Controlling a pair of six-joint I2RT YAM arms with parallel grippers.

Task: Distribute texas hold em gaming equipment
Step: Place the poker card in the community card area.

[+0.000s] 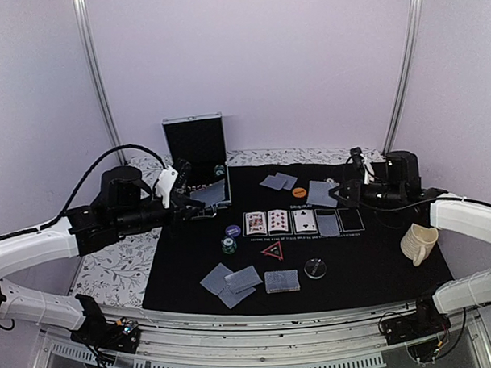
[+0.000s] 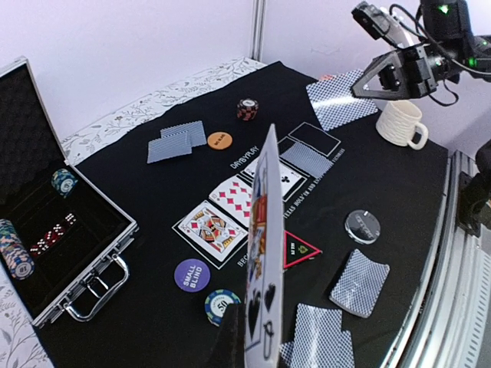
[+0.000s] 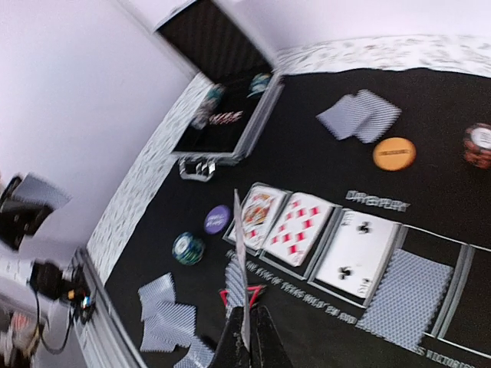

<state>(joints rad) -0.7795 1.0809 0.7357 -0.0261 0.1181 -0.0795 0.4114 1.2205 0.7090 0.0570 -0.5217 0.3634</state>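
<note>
My left gripper is shut on a playing card, held upright on edge above the mat's left side, its spade face showing. Over the mat's far right, my right gripper is shut on another grey-blue-backed card, seen edge-on in the right wrist view as a thin card. Three face-up cards and one face-down card lie in the printed rectangles. Around them are card piles, a purple disc, a green chip stack, an orange disc, a red triangle marker and a clear disc.
An open metal case with chips inside stands at the mat's far left corner. A cream mug sits by the right edge of the black mat. A red-black chip stack stands near the far card pile.
</note>
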